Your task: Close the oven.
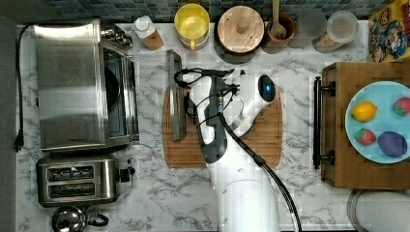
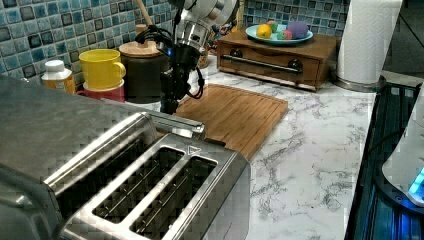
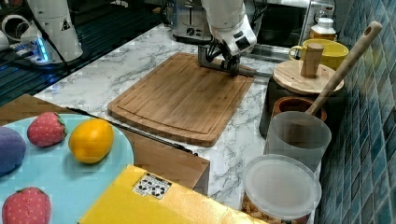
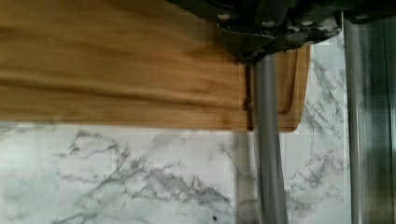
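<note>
Oven (image 1: pixel 72 87) door hangs fully down, and the gripper (image 1: pixel 186 96) sits at its bar handle (image 1: pixel 176 96); grip unclear. Next: lift the door up and shut.

Even, bright overhead light in the top view; white marble surface (image 1: pixel 159 193) reads clean, shadows short and soft. Glare streak along the top edge of the large brushed stainless-steel oven (image 1: pixel 70 87). Blocky mosaic artefacts around the white robot arm (image 1: pixel 241 193). Left view dimmer; steel two-slot toaster (image 2: pixel 150 195) close to the lens, soft and pixelated. Right view: pale blue plate (image 3: pixel 56 172) in foreground blurred. Wrist view smeared, wooden cutting board (image 4: pixel 116 70) grain streaked.
</note>
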